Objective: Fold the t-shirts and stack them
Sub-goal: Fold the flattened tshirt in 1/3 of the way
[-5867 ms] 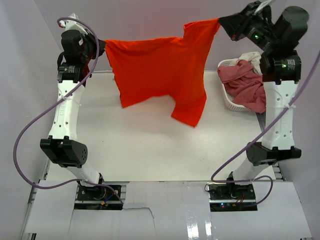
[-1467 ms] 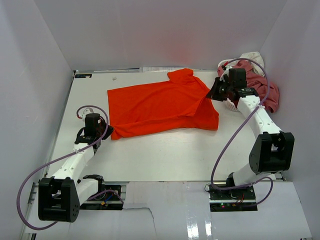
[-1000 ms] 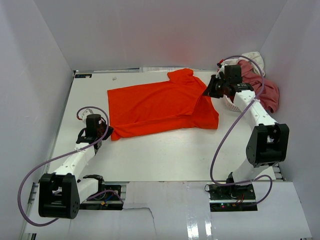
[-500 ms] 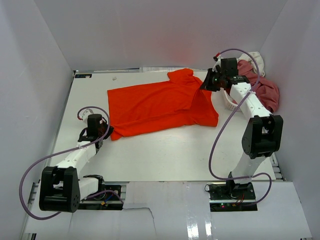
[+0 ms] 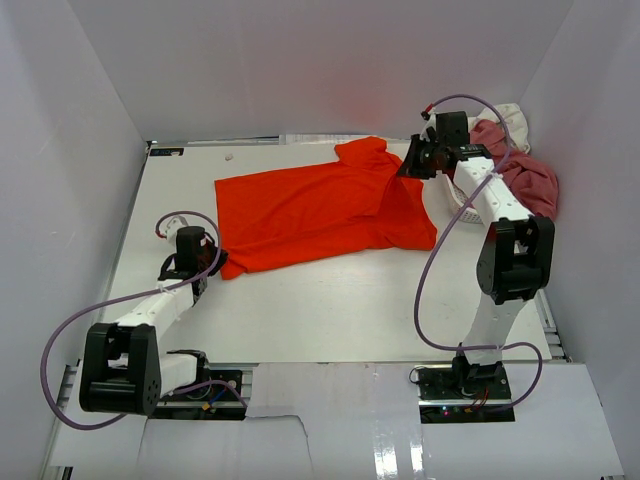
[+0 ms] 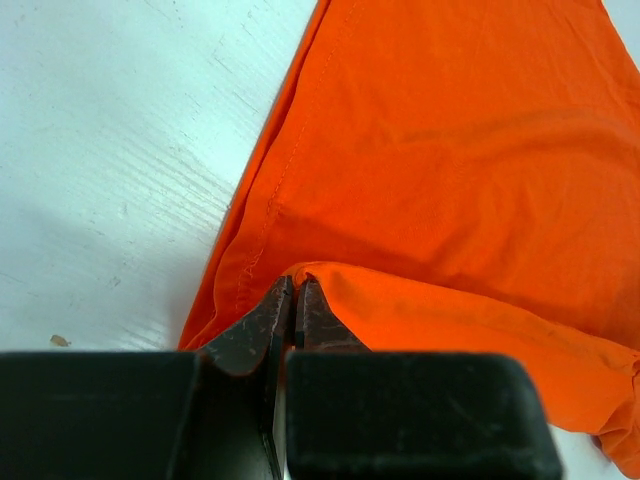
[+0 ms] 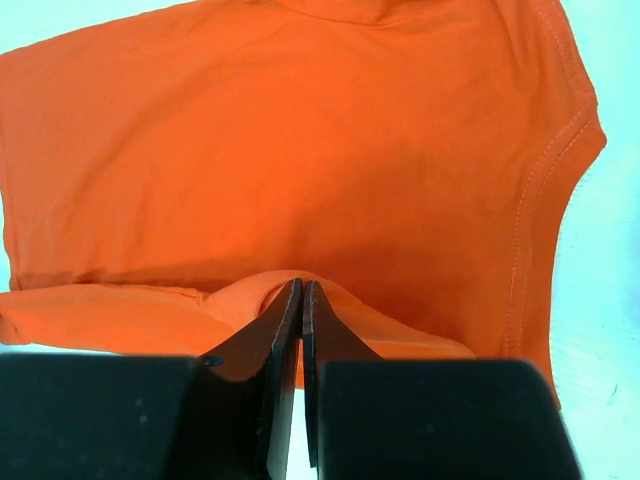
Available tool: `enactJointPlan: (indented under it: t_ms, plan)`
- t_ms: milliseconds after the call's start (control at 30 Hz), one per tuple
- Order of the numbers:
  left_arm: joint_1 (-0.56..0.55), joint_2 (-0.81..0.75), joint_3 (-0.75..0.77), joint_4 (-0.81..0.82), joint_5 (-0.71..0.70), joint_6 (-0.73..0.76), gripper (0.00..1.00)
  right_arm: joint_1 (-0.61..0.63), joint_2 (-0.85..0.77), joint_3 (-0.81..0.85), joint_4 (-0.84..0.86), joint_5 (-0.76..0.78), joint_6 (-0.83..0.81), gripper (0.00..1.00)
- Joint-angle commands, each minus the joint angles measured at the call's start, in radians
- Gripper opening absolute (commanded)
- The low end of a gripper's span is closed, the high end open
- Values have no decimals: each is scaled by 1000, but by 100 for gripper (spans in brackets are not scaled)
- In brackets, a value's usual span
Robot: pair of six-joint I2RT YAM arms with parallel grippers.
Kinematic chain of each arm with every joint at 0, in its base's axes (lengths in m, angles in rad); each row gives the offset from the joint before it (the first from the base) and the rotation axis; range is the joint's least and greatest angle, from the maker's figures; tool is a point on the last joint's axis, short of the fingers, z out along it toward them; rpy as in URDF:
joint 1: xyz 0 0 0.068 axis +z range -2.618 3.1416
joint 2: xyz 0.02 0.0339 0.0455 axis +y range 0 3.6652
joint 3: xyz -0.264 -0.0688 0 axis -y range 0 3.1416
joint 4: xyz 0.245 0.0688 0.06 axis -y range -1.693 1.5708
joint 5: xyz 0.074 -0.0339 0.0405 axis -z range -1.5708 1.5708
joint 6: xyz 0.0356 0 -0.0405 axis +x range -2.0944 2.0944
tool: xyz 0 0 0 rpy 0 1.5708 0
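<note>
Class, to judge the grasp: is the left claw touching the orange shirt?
Touching. The left wrist view shows the left claw shut on a raised pinch of the orange shirt.

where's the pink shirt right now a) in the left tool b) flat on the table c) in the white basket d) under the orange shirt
c: the pink shirt is heaped in the white basket at far right; the left tool pinches only the orange shirt.

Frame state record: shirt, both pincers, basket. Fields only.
orange shirt: laid out on table, not folded
left pincer: shut on its near-left corner
right pincer: shut on its far-right edge, by a sleeve
basket: far right; pink shirt and cream shirt heaped on it
stack: none yet
</note>
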Motion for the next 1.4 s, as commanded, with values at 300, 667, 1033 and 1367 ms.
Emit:
enactJointPlan:
  t_ms: [300,667,1033,1367]
  plan:
    - [1,26,74,45,-25,13,0,4,68,94,5,-2,-13,8]
    - [9,51,91,64,-20,10,0,-2,74,103,-1,26,-13,8]
    - [21,103,106,97,-28,16,0,-8,107,154,2,24,-10,8]
    - [23,60,93,126,-103,-8,98,-7,98,165,64,61,-13,80]
